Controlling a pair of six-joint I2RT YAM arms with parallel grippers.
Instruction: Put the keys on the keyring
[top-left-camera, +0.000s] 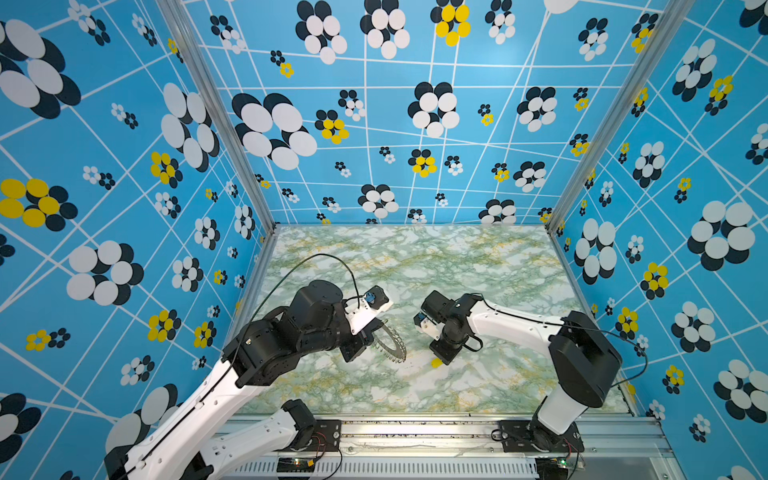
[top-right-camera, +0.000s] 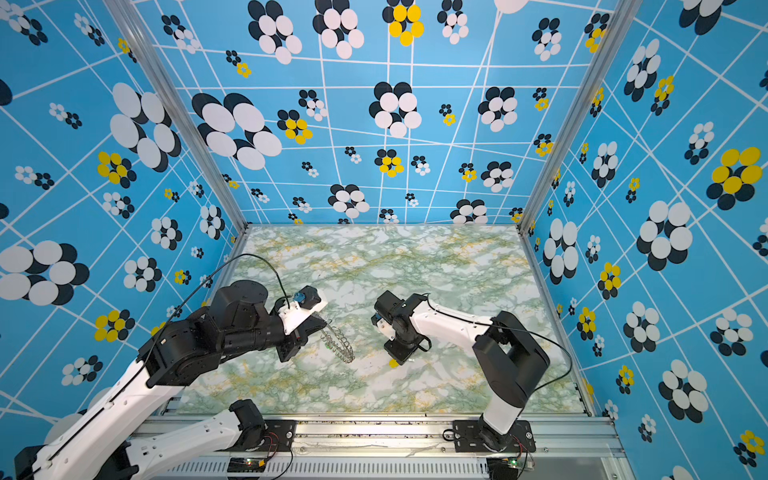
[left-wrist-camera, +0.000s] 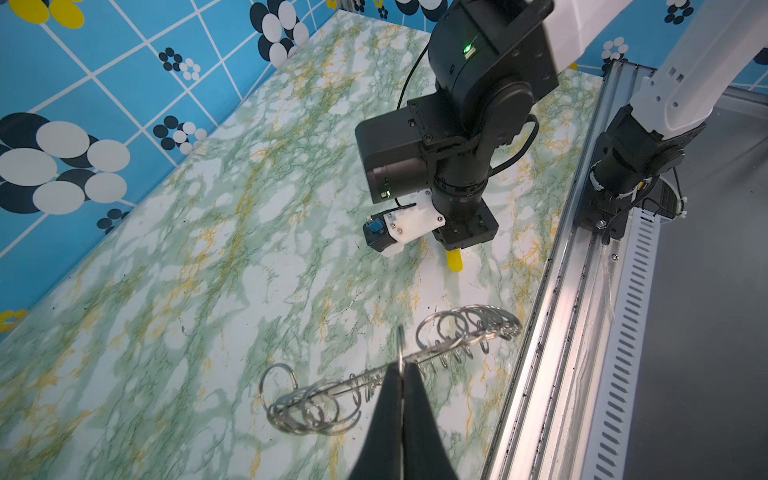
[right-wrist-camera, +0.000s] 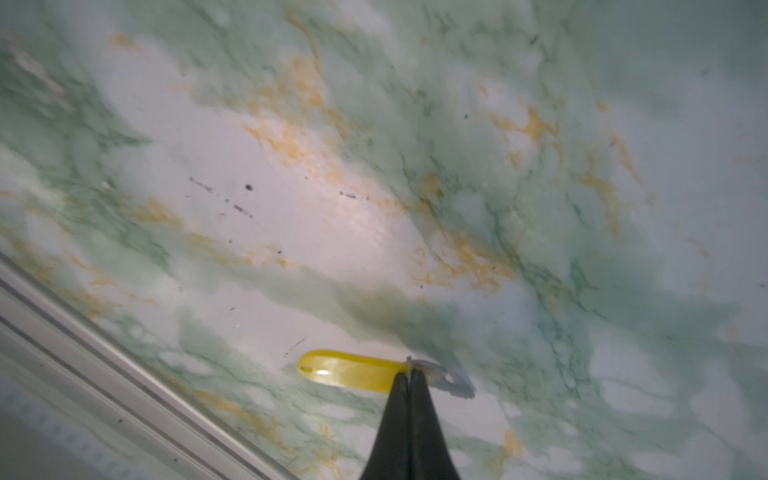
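Note:
The keyring (top-left-camera: 390, 343) (top-right-camera: 338, 343) is a grey ring with several silver wire loops around its rim. It is held tilted on edge above the table's middle front. In the left wrist view the keyring (left-wrist-camera: 453, 347) shows edge-on, and my left gripper (left-wrist-camera: 401, 370) is shut on its rim, with one loop upright between the tips. Its place in the top views is the left gripper (top-left-camera: 372, 334) (top-right-camera: 324, 326). A yellow key (right-wrist-camera: 349, 372) (top-left-camera: 436, 363) (top-right-camera: 393, 363) (left-wrist-camera: 454, 259) lies on the table. My right gripper (right-wrist-camera: 409, 374) (top-left-camera: 442, 359) (top-right-camera: 399, 360) is shut just above it.
The green marbled table (top-left-camera: 457, 257) is walled in by blue flowered panels. An aluminium rail (top-left-camera: 415, 430) carrying both arm bases runs along the front edge, close to the keyring in the left wrist view, where the rail (left-wrist-camera: 552, 332) shows. The two grippers stand a short gap apart.

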